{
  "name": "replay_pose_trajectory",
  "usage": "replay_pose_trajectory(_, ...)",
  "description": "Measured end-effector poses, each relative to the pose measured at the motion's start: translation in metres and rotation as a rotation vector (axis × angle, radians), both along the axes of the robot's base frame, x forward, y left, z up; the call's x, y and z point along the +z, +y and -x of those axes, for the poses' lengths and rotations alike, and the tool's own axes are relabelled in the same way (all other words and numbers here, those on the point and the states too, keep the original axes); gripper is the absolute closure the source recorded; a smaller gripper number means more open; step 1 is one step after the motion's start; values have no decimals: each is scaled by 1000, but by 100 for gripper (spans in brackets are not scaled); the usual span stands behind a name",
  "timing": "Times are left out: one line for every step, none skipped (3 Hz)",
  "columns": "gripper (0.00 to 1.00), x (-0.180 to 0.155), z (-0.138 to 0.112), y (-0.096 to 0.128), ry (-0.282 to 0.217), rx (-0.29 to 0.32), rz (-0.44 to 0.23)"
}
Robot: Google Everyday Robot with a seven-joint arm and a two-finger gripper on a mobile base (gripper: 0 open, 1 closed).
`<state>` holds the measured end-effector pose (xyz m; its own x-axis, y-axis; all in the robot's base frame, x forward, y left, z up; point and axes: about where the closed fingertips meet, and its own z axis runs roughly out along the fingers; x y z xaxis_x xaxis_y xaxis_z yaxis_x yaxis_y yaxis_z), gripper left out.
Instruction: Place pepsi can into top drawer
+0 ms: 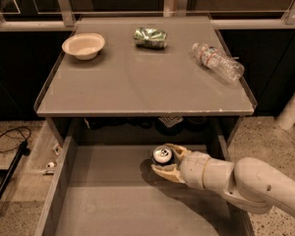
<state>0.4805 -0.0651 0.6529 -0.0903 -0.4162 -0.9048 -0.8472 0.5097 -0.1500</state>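
1. The pincer reaches into the top drawer, fingers opening around the pepsi can, which stands upright between them.
2. We judge it held the can low over the drawer floor so that releasing would not tip it.

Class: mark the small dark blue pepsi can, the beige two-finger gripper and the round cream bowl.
pepsi can point(162, 155): camera view, silver top.
gripper point(160, 162): camera view, between fingertips opening around can, inside top drawer point(113, 195).
bowl point(83, 44): camera view, middle of its inside.
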Motion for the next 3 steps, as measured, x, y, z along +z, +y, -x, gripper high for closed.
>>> replay_pose_trajectory(12, 0, 0, 0, 0, 0, 0)
replay_pose_trajectory(0, 0, 0, 0, 0, 0, 0)
replay_pose_trajectory(0, 0, 0, 0, 0, 0, 0)
